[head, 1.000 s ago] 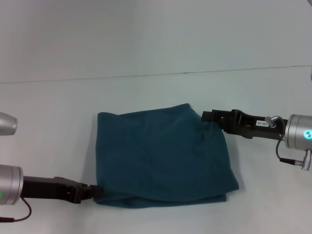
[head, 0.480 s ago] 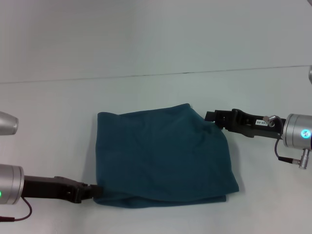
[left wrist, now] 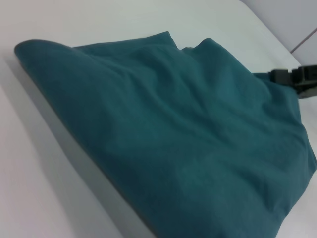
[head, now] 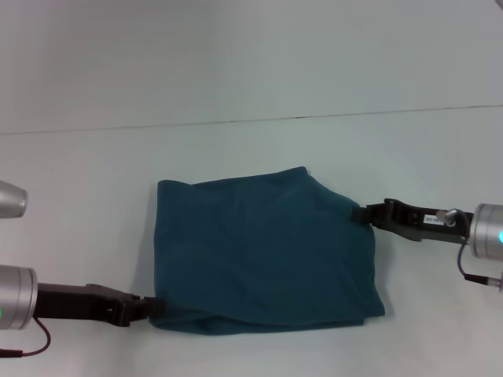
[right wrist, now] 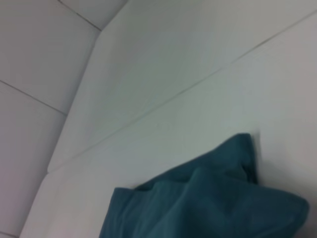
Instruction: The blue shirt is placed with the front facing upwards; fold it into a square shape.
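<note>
Head view, shirt: the blue shirt (head: pixel 263 255) lies folded, frame centre
Pincers: left gripper (head: pixel 153 308) and right gripper (head: pixel 363 214) touch its edges; left closed on the cloth, right grip state unclear
Advice: smooth corners evenly, lift slowly

A pale grey-white, smooth flat surface (head: pixel 94 204) carries a single thing: the blue shirt (head: pixel 263 255), a dark teal cotton cloth folded into a rough, rumpled square, plain side up, lying near the surface's near edge.

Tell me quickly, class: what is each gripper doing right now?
Left gripper: at the near left corner of the blue shirt; closed on the cloth.
Right gripper: at the shirt's right edge; grip cannot be told.
</note>
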### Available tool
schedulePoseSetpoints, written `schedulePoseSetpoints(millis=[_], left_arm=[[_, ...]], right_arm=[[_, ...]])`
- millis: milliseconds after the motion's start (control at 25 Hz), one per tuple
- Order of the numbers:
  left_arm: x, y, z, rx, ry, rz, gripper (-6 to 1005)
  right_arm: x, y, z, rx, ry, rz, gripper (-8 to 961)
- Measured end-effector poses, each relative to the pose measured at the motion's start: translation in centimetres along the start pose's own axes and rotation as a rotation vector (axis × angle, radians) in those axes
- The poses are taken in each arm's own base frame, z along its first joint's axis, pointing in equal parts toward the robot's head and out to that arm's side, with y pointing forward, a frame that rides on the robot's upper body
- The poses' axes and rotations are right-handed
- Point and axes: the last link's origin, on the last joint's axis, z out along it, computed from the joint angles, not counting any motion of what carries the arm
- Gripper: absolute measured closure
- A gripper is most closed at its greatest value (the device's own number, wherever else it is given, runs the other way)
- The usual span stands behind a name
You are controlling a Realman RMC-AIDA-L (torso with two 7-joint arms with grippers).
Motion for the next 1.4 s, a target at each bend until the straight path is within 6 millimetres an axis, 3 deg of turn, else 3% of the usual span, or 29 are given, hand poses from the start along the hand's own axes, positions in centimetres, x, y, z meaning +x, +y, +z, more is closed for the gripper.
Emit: schedulePoseSetpoints(millis=[320,1400], left_arm=[[-0.1,-0.1,-0.1,0.001,0.002,-0.005,987],[-0.3,-0.5,-0.4,0.026,-0.019,-0.022,974]], right_arm=[[-0.1,-0.3,-0.8,-0.004,0.002,-0.004,933],[-0.6,-0.7,-2.0,-0.005,-0.011,-0.022,909]])
